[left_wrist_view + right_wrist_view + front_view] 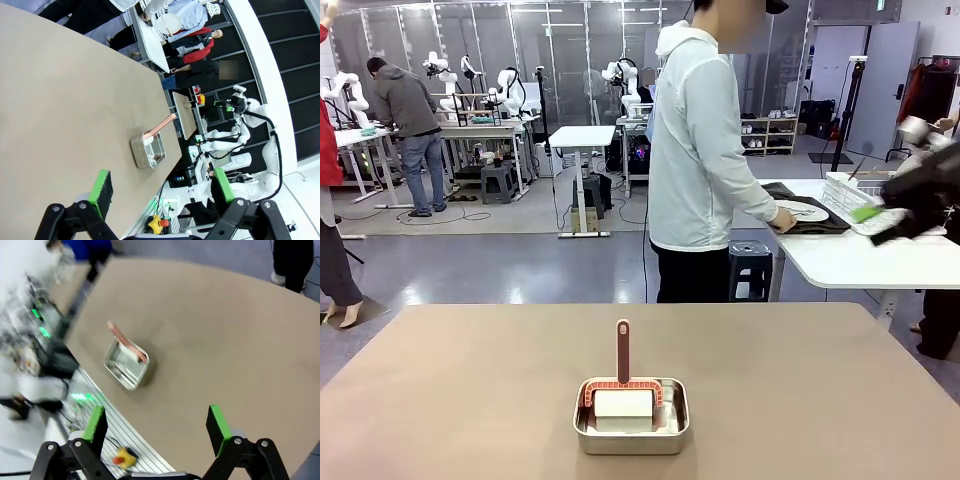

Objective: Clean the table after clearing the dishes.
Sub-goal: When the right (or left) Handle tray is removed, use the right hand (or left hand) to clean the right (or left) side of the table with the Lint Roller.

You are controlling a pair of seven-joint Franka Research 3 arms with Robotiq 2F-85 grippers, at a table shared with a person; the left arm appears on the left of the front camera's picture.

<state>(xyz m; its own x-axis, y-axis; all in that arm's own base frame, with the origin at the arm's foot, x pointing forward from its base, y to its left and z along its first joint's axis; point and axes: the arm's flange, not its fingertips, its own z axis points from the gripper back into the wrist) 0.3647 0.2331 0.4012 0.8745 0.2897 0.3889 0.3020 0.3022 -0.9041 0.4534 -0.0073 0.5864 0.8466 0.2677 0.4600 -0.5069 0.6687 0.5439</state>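
The beige-brown table carries a steel pan near its front edge. In the pan lies a white sponge under a tool with a reddish-brown handle. At the far side a person in a white hoodie has a hand on a dark tray with a white plate, which rests on the white side table. My right gripper hangs blurred at the right edge, high above the table. In the wrist views, the left gripper and right gripper are both open and empty, above the table and well off the pan.
A white wire rack stands on the side table beside the tray. A dark stool stands between the person and that table. More people and benches fill the room behind.
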